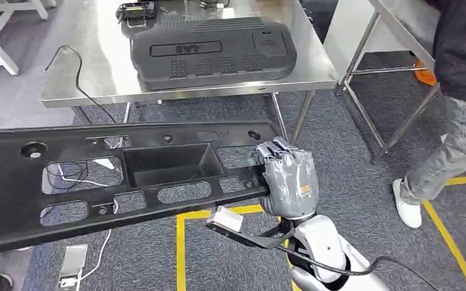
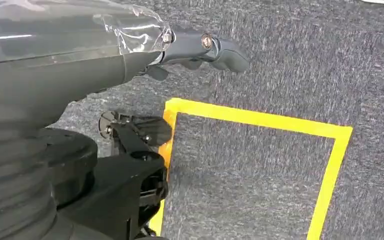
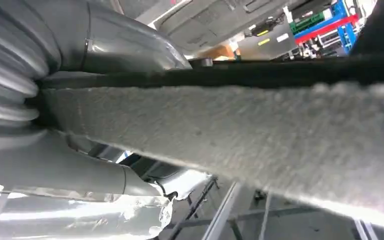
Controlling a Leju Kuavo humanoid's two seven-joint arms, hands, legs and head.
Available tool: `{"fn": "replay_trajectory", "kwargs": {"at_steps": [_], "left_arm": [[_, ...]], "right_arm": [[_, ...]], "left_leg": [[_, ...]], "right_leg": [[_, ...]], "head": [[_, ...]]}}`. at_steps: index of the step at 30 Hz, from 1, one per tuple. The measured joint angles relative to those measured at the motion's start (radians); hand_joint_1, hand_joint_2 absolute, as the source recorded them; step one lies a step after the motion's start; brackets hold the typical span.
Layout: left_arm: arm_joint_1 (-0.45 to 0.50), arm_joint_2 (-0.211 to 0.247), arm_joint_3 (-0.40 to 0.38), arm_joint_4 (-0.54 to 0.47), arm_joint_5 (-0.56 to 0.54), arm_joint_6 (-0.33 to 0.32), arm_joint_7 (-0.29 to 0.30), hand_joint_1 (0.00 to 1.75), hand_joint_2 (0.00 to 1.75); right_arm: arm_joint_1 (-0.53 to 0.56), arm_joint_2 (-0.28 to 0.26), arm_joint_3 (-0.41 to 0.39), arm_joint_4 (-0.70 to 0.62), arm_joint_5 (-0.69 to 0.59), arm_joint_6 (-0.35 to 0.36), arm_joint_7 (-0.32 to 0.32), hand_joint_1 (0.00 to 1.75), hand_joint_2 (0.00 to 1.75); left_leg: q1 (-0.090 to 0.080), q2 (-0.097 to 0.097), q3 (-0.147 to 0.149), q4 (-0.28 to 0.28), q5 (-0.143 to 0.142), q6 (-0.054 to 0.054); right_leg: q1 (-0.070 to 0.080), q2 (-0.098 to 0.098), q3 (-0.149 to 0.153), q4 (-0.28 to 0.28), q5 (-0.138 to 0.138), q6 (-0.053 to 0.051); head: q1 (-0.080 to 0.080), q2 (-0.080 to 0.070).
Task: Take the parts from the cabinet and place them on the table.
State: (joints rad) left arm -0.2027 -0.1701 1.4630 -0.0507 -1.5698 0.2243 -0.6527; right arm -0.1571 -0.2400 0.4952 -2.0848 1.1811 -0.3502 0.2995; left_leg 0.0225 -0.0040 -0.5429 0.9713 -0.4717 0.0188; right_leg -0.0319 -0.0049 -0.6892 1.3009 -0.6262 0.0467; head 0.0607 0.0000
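Note:
A long black plastic panel point(image 1: 97, 182) with several cut-outs and a square well stretches across the head view, held level above the carpet. My right hand point(image 1: 288, 176) grips its right end. In the right wrist view the panel's grey felt-lined underside point(image 3: 230, 130) runs across the picture, clamped by my right hand point(image 3: 15, 85). My left hand point(image 2: 200, 47) hangs over the carpet with a finger stretched out and nothing in it. The steel table point(image 1: 97, 66) stands ahead, beyond the panel.
A large black ribbed cover point(image 1: 212, 51) lies on the table, with a small black device point(image 1: 135, 11) behind it. A person point(image 1: 455, 91) stands at the right beside a second steel table point(image 1: 400, 18). Yellow tape point(image 1: 182, 242) marks the carpet and cables trail under the table.

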Motion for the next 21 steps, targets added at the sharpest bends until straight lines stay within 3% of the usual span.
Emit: {"fn": "replay_trajectory", "kwargs": {"at_steps": [1, 3, 4, 5, 6, 7, 9, 10, 12, 13, 14, 15, 16, 18, 19, 20, 21], "left_arm": [[0.000, 0.000, 0.000, 0.000, 0.000, 0.000, 0.000, 0.00, 1.75], [-0.001, 0.000, 0.000, 0.000, 0.000, -0.002, 0.000, 0.00, 1.75], [-0.001, 0.001, 0.000, 0.000, 0.000, -0.002, 0.000, 0.00, 1.75], [-0.004, 0.004, 0.000, 0.000, 0.000, -0.003, 0.000, 0.00, 1.75], [-0.004, 0.004, 0.000, 0.000, 0.000, -0.003, 0.000, 0.00, 1.75], [-0.003, 0.004, 0.000, 0.000, 0.000, -0.004, 0.000, 0.00, 1.75], [-0.003, 0.004, 0.000, 0.000, 0.000, -0.004, 0.000, 0.00, 1.75], [-0.003, 0.004, 0.000, 0.000, 0.000, -0.004, 0.000, 0.00, 1.75], [-0.004, 0.004, 0.000, 0.000, 0.000, -0.004, 0.000, 0.00, 1.75], [-0.004, 0.004, 0.000, 0.000, 0.000, -0.004, 0.000, 0.00, 1.75], [-0.002, 0.004, 0.000, 0.000, 0.000, -0.004, 0.000, 0.00, 1.75], [0.000, 0.004, 0.000, 0.000, 0.000, -0.004, 0.000, 0.00, 1.75], [0.001, 0.004, 0.000, 0.000, 0.000, -0.004, 0.000, 0.00, 1.75], [0.000, 0.004, 0.000, 0.000, 0.000, -0.004, 0.000, 0.00, 1.75], [0.000, 0.004, 0.000, 0.000, 0.000, -0.004, 0.000, 0.00, 1.75], [0.000, 0.007, 0.000, 0.000, 0.000, -0.004, 0.000, 0.00, 1.75], [0.000, 0.007, 0.000, 0.000, 0.000, -0.004, 0.000, 0.00, 1.75]], "right_arm": [[0.000, -0.001, 0.000, 0.000, 0.000, 0.001, 0.000, 1.75, 1.75], [0.000, -0.003, 0.000, 0.000, 0.000, 0.001, 0.000, 1.75, 1.75], [0.001, -0.003, 0.000, 0.000, 0.000, 0.001, 0.000, 1.75, 1.75], [0.001, -0.003, 0.000, -0.002, 0.000, 0.002, 0.000, 1.75, 1.75], [0.002, -0.003, 0.001, -0.003, -0.002, 0.002, 0.000, 1.75, 1.75], [0.001, -0.005, 0.000, -0.003, -0.002, 0.003, 0.000, 1.75, 1.75], [0.001, -0.006, 0.001, -0.003, -0.001, 0.003, 0.001, 1.75, 1.75], [0.001, -0.006, 0.001, -0.003, -0.002, 0.003, 0.001, 1.75, 1.75], [0.000, -0.007, 0.001, -0.005, -0.001, 0.003, 0.001, 1.75, 1.75], [0.001, -0.007, 0.001, -0.005, -0.001, 0.003, 0.001, 1.75, 1.75], [0.001, -0.007, 0.001, -0.005, -0.001, 0.003, 0.001, 1.75, 1.75], [0.001, -0.007, 0.001, -0.005, -0.001, 0.004, 0.001, 1.75, 1.75], [0.001, -0.008, 0.001, -0.005, -0.001, 0.005, 0.001, 1.75, 1.75], [0.000, -0.008, 0.001, -0.005, -0.001, 0.005, 0.001, 1.75, 1.75], [0.000, -0.008, 0.001, -0.006, -0.001, 0.005, 0.001, 1.75, 1.75], [-0.001, -0.008, 0.001, -0.006, -0.001, 0.005, 0.002, 1.75, 1.75], [-0.001, -0.008, 0.001, -0.006, -0.001, 0.005, 0.002, 1.75, 1.75]], "left_leg": [[0.005, -0.003, 0.001, 0.004, -0.005, -0.007], [0.019, -0.008, 0.003, 0.024, -0.020, -0.027], [0.020, -0.010, -0.002, 0.036, -0.032, -0.042], [0.014, -0.013, -0.007, 0.052, -0.039, -0.053], [0.014, -0.016, -0.007, 0.049, -0.038, -0.056], [0.015, -0.016, -0.004, 0.046, -0.038, -0.059], [0.019, -0.016, -0.001, 0.049, -0.044, -0.066], [0.018, -0.007, -0.004, 0.074, -0.058, -0.067], [0.011, -0.002, -0.069, 0.209, -0.126, -0.065], [0.007, -0.001, -0.115, 0.296, -0.160, -0.063], [0.004, -0.001, -0.154, 0.363, -0.176, -0.058], [-0.001, -0.001, -0.171, 0.383, -0.167, -0.052], [-0.007, -0.002, -0.165, 0.355, -0.136, -0.040], [-0.025, -0.002, -0.105, 0.199, -0.036, -0.008], [-0.038, -0.001, -0.077, 0.113, 0.000, 0.013], [-0.039, 0.000, -0.069, 0.106, -0.012, 0.024], [-0.046, 0.000, -0.062, 0.083, -0.011, 0.024]], "right_leg": [[-0.004, 0.000, 0.015, -0.045, 0.040, 0.003], [-0.015, 0.000, 0.090, -0.217, 0.141, 0.015], [-0.015, 0.007, 0.109, -0.259, 0.129, 0.026], [-0.009, 0.017, 0.105, -0.264, 0.130, 0.009], [-0.008, 0.016, 0.100, -0.253, 0.126, -0.007], [-0.007, 0.015, 0.099, -0.248, 0.123, -0.013], [-0.006, 0.014, 0.100, -0.247, 0.120, -0.030], [-0.006, 0.010, 0.103, -0.247, 0.120, -0.036], [-0.001, 0.005, 0.106, -0.247, 0.116, -0.045], [0.003, 0.003, 0.107, -0.247, 0.113, -0.049], [0.009, 0.002, 0.108, -0.247, 0.111, -0.052], [0.014, 0.002, 0.112, -0.247, 0.109, -0.055], [0.019, 0.002, 0.116, -0.247, 0.106, -0.059], [0.029, 0.002, 0.130, -0.247, 0.099, -0.063], [0.031, 0.002, 0.135, -0.248, 0.094, -0.063], [0.037, 0.001, 0.134, -0.249, 0.092, -0.060], [0.029, 0.004, 0.132, -0.250, 0.091, -0.058]], "head": [[0.000, 0.000], [0.001, 0.000], [0.003, 0.000], [0.013, 0.000], [0.011, 0.000], [-0.004, 0.000], [-0.006, 0.000], [-0.011, 0.000], [-0.017, 0.000], [-0.019, 0.000], [-0.020, 0.000], [-0.020, 0.000], [-0.021, 0.000], [-0.022, 0.000], [-0.021, 0.000], [-0.014, 0.000], [-0.016, 0.000]]}}
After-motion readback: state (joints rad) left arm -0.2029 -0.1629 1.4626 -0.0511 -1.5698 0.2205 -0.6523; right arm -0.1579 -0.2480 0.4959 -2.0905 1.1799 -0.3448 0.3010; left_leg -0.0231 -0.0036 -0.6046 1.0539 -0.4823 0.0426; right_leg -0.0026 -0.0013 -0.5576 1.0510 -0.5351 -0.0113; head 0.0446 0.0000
